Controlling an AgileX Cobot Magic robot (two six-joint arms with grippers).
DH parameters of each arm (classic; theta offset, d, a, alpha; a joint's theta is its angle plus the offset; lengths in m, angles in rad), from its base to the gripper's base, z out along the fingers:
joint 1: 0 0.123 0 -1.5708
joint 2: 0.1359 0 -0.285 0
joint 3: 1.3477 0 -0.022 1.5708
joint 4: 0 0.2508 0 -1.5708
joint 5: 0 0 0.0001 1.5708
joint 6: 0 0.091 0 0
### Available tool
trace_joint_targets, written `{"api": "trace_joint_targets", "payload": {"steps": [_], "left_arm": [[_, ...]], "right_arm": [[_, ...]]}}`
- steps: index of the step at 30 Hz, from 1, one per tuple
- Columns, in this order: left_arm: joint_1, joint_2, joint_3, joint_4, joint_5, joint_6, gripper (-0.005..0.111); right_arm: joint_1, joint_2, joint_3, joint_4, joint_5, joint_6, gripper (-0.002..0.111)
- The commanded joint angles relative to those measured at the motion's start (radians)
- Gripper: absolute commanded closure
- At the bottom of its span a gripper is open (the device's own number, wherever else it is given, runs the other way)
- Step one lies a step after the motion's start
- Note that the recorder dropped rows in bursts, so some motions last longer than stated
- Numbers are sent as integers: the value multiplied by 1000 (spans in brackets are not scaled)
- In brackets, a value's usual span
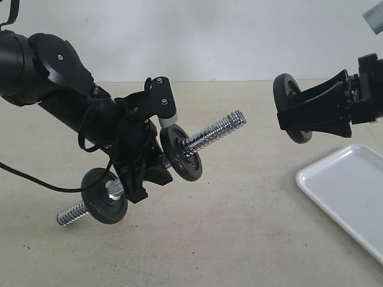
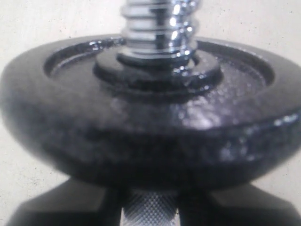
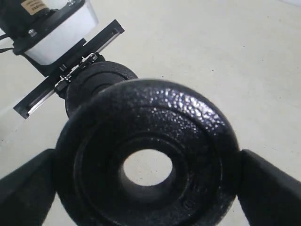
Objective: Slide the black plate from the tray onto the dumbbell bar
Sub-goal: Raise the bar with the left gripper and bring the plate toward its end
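While the left gripper (image 1: 146, 172) clamps the dumbbell bar (image 1: 218, 131) mid-length between two mounted discs (image 1: 181, 154), the right gripper (image 1: 293, 113) holds the black plate (image 1: 285, 86) aloft, right of the bar's free end, left of the tray (image 1: 317, 179).

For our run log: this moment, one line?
left gripper: holds dumbbell bar | right gripper: holds black plate aloft | status: not yet on bar

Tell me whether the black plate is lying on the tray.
No: the right gripper holds the black plate up in the air, apart from the tray.
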Motion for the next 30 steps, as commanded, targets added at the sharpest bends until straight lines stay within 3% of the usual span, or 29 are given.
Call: {"api": "trace_joint_targets", "payload": {"steps": [1, 22, 30], "left_arm": [[-2, -56, -30, -81, -21, 8, 102], [-2, -56, -30, -81, -19, 8, 102], [-2, -50, -30, -81, -30, 8, 102]], "right_arm": [[-2, -11, -16, 87, 38, -10, 108], [1, 105, -16, 175, 38, 22, 108], [90, 107, -16, 169, 38, 20, 108]]}}
